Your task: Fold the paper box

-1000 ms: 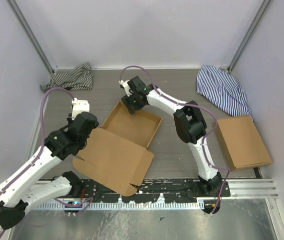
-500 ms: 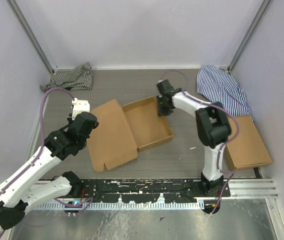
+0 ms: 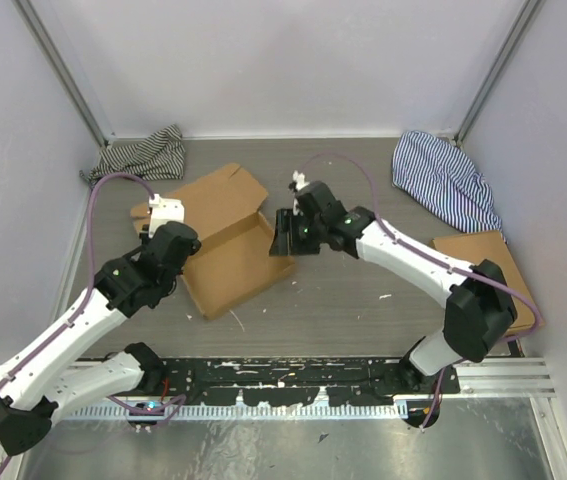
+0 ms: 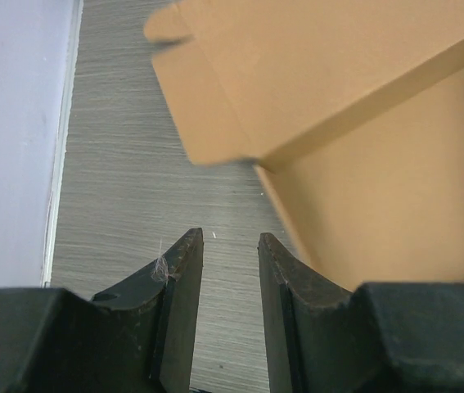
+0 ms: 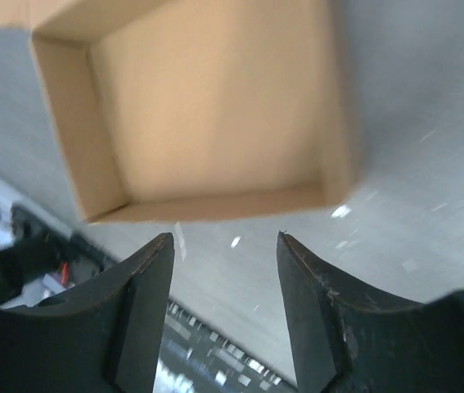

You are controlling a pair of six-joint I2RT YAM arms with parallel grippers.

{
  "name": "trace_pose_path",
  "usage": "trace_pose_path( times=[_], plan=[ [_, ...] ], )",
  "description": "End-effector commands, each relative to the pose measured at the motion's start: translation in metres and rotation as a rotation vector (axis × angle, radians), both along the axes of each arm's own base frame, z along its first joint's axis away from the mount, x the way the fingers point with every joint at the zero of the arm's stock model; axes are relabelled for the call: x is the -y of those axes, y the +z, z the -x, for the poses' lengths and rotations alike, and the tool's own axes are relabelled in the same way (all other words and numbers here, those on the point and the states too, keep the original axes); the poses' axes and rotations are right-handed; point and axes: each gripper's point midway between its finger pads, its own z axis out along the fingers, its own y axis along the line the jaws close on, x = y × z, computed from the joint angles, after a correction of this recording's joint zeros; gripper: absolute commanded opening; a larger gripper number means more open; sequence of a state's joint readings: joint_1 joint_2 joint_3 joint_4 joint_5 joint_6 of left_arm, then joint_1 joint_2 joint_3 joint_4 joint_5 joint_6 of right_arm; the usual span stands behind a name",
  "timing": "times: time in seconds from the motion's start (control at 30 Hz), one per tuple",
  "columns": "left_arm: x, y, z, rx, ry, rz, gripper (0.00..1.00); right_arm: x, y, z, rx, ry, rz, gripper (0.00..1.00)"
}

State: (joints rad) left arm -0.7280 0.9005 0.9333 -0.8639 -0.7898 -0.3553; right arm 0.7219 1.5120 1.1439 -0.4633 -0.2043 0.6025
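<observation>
The paper box lies open, left of the table's middle. It is a shallow brown tray with its lid flap spread toward the back left. My left gripper hovers at the box's left edge. In the left wrist view it is open over bare table, and the box is ahead to the right. My right gripper is at the tray's right corner. It is open with nothing between the fingers, and the tray lies just beyond the tips.
A grey striped cloth lies at the back left and a blue striped cloth at the back right. Another brown cardboard box sits at the right edge, partly behind my right arm. A metal rail runs along the near edge.
The box has turned and slid left, so its lid now points to the back left. My right gripper swung right, then back to the tray's right corner. The left arm barely moved.
</observation>
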Motion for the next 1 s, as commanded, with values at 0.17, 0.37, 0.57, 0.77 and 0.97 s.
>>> trace_pose_path(
  times=[0.17, 0.37, 0.57, 0.77, 0.97],
  plan=[
    [0.007, 0.005, -0.001, 0.021, -0.004, 0.066, 0.41, 0.075, 0.047, -0.147, 0.296, -0.148, 0.200, 0.57],
    [0.008, 0.000, 0.001, 0.005, 0.021, 0.089, 0.42, -0.013, 0.001, -0.116, 0.223, 0.095, 0.205, 0.57],
    [0.011, -0.007, 0.001, -0.018, 0.031, 0.103, 0.42, -0.043, -0.036, -0.085, 0.138, 0.002, 0.262, 0.56],
    [0.011, -0.007, 0.002, -0.011, 0.027, 0.106, 0.42, -0.039, -0.053, -0.073, 0.083, -0.056, 0.251, 0.56],
    [0.013, -0.007, 0.000, -0.009, 0.027, 0.111, 0.42, -0.045, -0.078, -0.064, 0.049, -0.027, 0.293, 0.47]
  ],
)
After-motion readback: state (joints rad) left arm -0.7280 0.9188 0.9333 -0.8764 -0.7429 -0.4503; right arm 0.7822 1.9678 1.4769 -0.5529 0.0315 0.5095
